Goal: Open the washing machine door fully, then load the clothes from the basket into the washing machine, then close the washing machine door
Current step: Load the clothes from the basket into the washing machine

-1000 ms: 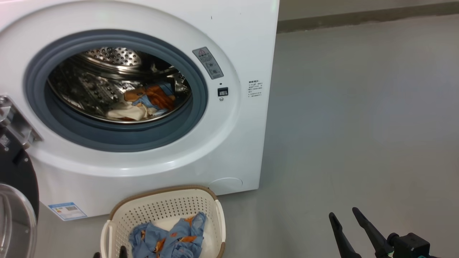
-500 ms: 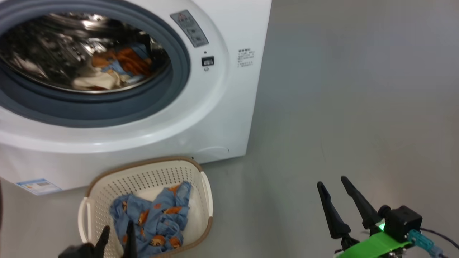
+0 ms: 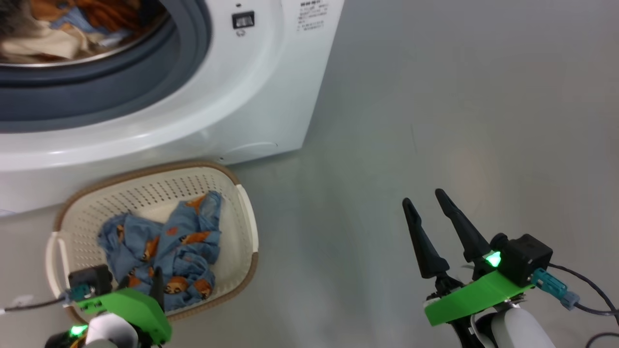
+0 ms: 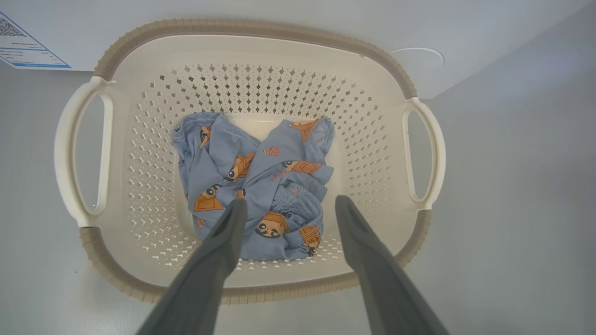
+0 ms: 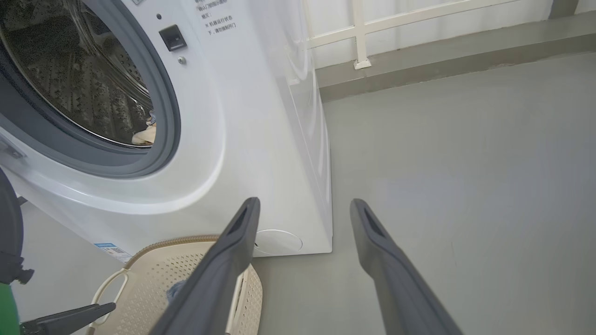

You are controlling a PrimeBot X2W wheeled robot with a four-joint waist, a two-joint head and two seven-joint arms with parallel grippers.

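At the lower left of the head view, the left arm's green wrist bracket [image 3: 125,309] sits over the near rim of the basket [image 3: 145,170]. In the left wrist view the left end effector [image 4: 291,202] points down into the basket with its two dark fingers spread wide and nothing between them. The tips flank the lower part of the clothes [image 4: 260,181]; whether they touch the fabric cannot be told. These clothes are a crumpled light blue heap with orange-brown cartoon prints, lying on the basket's floor.

At the lower right of the head view, the right end effector [image 3: 423,195] is over bare grey floor [image 3: 435,96], fingers angled up-frame, parted and empty. A green light glows on its wrist.

Just beyond the basket stands the washing machine [image 3: 251,96], its mouth uncovered. More clothes, cream and orange, lie in the drum [image 3: 48,41] at the upper left. A blue-edged sticker [image 4: 23,46] with a square code and a block of small print [image 3: 314,9] mark its front; neither is legible.
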